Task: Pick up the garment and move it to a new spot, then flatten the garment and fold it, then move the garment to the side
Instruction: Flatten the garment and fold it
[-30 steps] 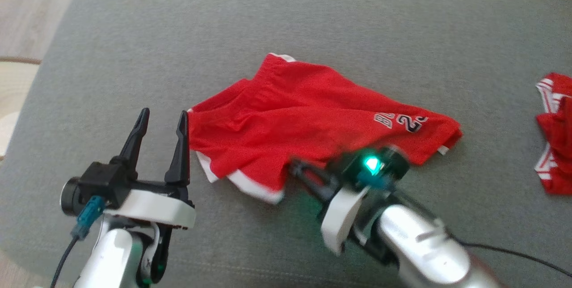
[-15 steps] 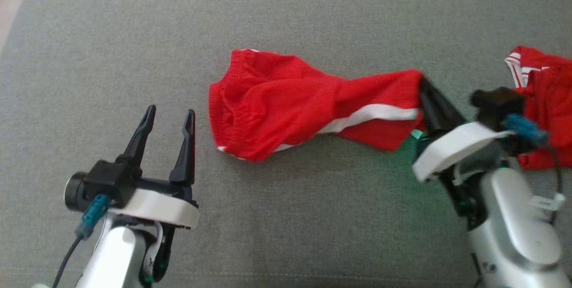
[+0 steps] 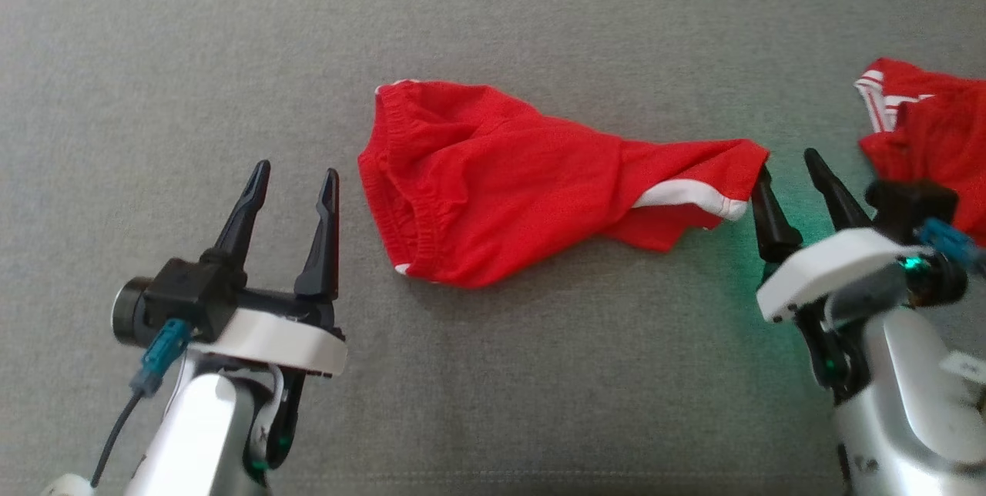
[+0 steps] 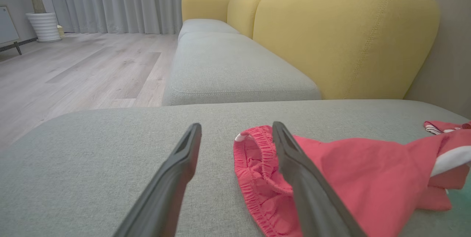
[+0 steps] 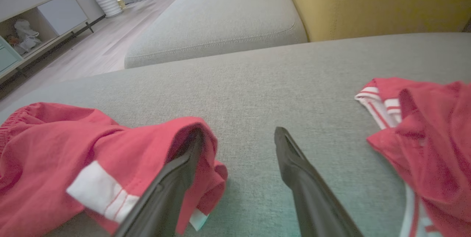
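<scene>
Right tool (image 3: 786, 163) just let go of the red shorts (image 3: 501, 180) and sits spread wide beside them now; left tool (image 3: 296, 169) is wide open too, empty, near the other end.

Grey sofa seat (image 4: 92, 137), yellow backrest (image 4: 346, 42), pale wood floor (image 4: 73, 71), grey curtains (image 4: 128, 1)

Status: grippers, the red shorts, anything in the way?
Left gripper open, beside the waistband. Right gripper open, one finger against the leg hem. Red shorts crumpled on the grey cushion, not flat. Second red garment close by right gripper.
</scene>
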